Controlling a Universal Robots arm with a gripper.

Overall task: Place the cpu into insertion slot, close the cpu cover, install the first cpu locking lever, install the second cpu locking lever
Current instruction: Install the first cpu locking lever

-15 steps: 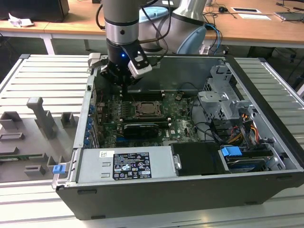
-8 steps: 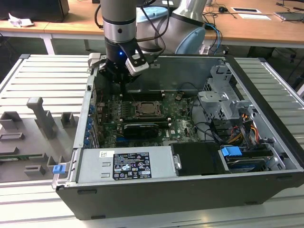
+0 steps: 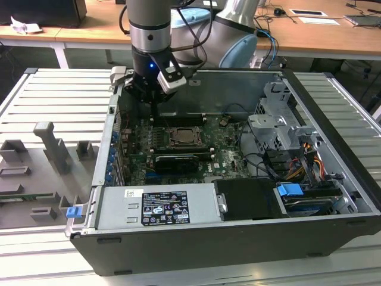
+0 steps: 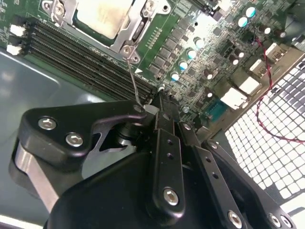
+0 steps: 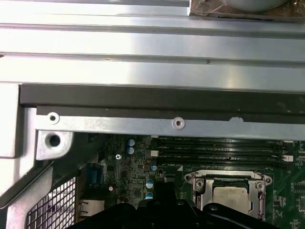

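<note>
Inside the computer case [image 3: 238, 244], exterior view, the gripper [image 3: 153, 116] hangs just beside the cpu [image 3: 182, 137]; second wrist view, its fingers [image 4: 162, 107] are at a lever wire [image 4: 132, 78] rising from the cpu cover [image 4: 138, 28]'s corner; first wrist view, the cpu [image 5: 230, 196] lies near them.

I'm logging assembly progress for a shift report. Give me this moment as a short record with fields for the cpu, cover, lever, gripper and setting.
cpu: seated in the insertion slot, pale face up
cpu cover: lying down over the cpu's edges
locking lever: thin wire swung away from the slot's corner, across the memory slots, not latched
gripper: low at the lever's free end; whether it grips the lever cannot be told
setting: open computer case on a slatted metal table
</note>
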